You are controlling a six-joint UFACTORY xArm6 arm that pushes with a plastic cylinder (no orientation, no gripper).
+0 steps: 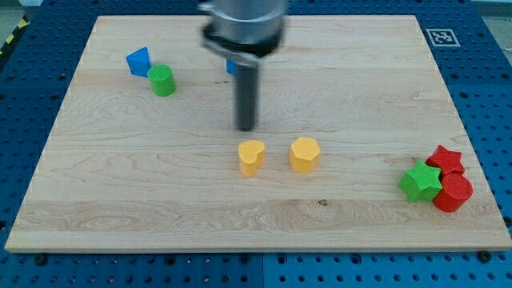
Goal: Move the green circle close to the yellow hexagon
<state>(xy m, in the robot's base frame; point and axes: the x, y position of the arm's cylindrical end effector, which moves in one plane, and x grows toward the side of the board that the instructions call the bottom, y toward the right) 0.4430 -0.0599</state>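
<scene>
My tip [248, 128] is the bare lower end of a dark rod with nothing to open or close; it holds nothing and touches no block, standing on the wooden board [360, 72] just above the yellow heart [251, 158] in the view and up-left of the yellow hexagon [305, 154]; those two yellow blocks sit side by side, apart, near the board's middle. The green circle [162, 81] lies far off toward the view's upper left, touching or all but touching a blue block [138, 61] of angular shape. Counted: two yellow, two green, two red, and two blue; the green star [421, 181], red star [446, 159] and red circle [454, 193] huddle together at the view's lower right. The second blue block [230, 67] is mostly hidden behind the rod, its shape unreadable; the arm's grey housing [244, 24] is blurred and cut off at the view's top.
</scene>
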